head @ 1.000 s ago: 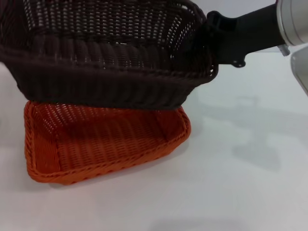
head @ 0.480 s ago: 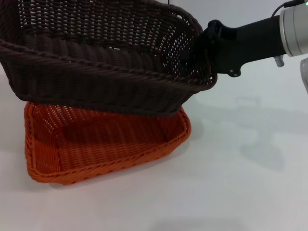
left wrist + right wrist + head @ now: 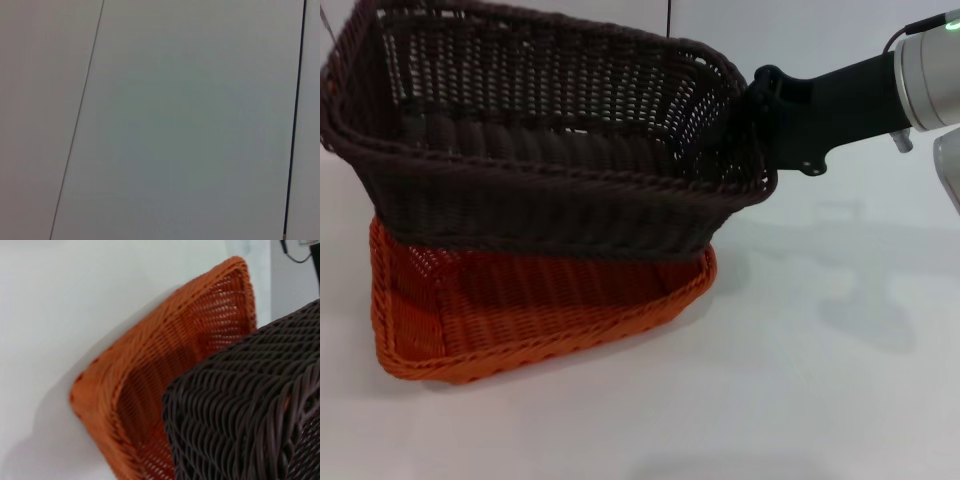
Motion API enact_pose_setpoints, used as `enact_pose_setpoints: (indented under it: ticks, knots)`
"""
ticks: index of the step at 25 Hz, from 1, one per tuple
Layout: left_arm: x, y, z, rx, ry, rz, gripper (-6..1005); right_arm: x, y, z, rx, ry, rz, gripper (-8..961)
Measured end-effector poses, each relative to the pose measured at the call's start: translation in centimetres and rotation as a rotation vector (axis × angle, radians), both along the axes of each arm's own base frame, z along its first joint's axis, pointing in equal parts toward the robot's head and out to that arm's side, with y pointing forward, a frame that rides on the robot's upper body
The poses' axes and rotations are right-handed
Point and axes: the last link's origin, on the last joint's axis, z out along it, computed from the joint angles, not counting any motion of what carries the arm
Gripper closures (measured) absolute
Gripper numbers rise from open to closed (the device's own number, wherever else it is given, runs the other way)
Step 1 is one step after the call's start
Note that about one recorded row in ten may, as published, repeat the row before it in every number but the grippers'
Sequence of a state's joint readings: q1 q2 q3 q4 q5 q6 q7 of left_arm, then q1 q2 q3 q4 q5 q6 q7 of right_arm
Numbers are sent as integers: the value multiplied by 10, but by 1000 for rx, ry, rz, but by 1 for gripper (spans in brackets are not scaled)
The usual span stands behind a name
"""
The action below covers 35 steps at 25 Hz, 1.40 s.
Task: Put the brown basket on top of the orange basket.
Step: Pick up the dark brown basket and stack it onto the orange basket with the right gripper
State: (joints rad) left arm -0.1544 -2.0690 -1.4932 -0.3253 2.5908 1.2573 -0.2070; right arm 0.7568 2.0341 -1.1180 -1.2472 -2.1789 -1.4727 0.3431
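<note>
Currently our right gripper (image 3: 760,125) clamps the brown basket (image 3: 550,140) rim, tilted over the orange basket (image 3: 540,300); releasing skewed, it could slide off.

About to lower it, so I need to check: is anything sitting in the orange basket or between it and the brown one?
Nothing visible does. The brown basket, held at its right end by the right claw, hangs over the orange basket. The part of the orange interior that shows is empty; its far portion is hidden behind the brown basket.
</note>
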Motion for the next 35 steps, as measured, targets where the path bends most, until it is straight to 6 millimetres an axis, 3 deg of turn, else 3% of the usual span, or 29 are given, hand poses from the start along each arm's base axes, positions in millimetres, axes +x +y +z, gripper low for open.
enact_pose_setpoints:
  ticks: [8, 21, 35]
  knots:
    - [-1, -2, 1, 6, 2, 1, 224, 8, 7, -6, -27, -34, -23, 800]
    - [0, -4, -3, -4, 8, 2, 225, -2, 18, -9, -35, -79, 36, 801]
    - [-2, -13, 2, 24, 24, 2, 226, 1, 29, -23, -39, -96, 85, 801]
